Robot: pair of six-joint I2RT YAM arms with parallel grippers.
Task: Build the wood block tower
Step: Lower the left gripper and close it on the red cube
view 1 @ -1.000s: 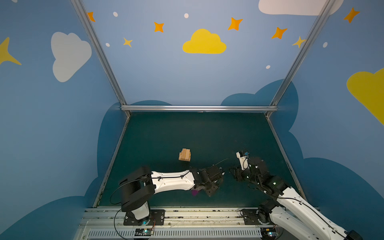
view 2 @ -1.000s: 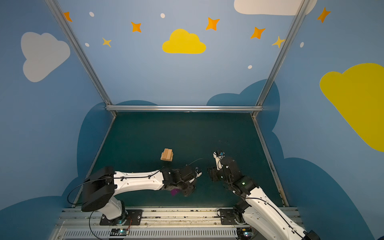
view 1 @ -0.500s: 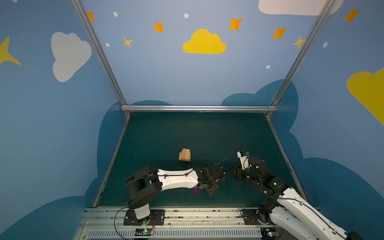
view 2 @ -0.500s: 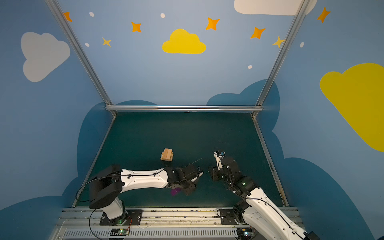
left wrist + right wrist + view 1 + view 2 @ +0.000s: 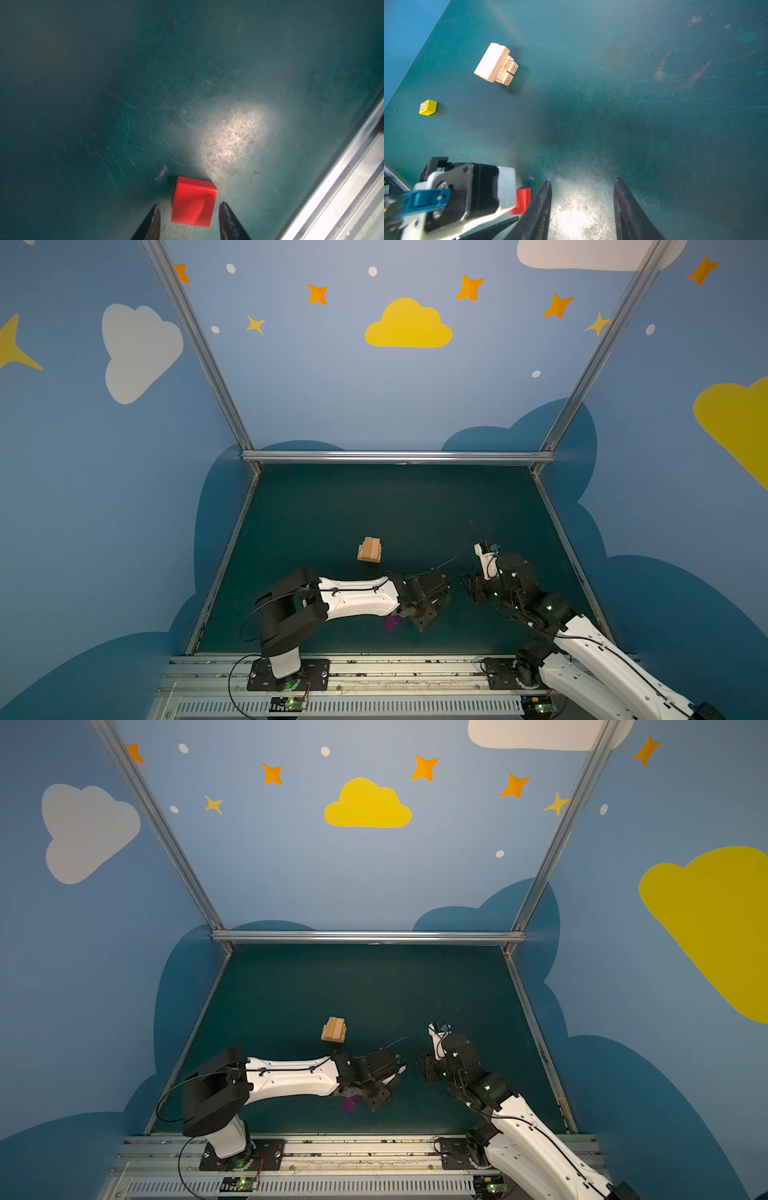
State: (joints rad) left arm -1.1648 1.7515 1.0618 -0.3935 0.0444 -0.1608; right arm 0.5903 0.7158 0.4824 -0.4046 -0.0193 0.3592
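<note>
Red cube (image 5: 193,202) sits on the green mat (image 5: 124,83) between the left gripper (image 5: 189,204) fingers. There's a gap on both sides, so the jaws straddle it at a fairly narrow set, no grip yet. Right gripper (image 5: 582,180) is at 3 o'clock of the left one in both top views, just beside it, fingers moderately apart with nothing between them. Plank tower (image 5: 369,549) stands at about 11 o'clock from the left gripper, well apart: stepped tan planks, no coloured cube on it. Purple cube (image 5: 392,623) is at 7 o'clock of the left wrist, half hidden under the arm; probably a cube, can't confirm. Yellow cube (image 5: 428,107) lies loose, apart from the tower, and shows only in the right wrist view. Handling guess for the red cube: light, rigid, smooth painted faces, likely a bit slick. Pinch two opposite flat faces, centred and low; it sits slightly skewed to the jaws, so it may twist on contact. Readable: "31" and "72" on the plank ends, a red crossed circle on the yellow cube, no brand.
</note>
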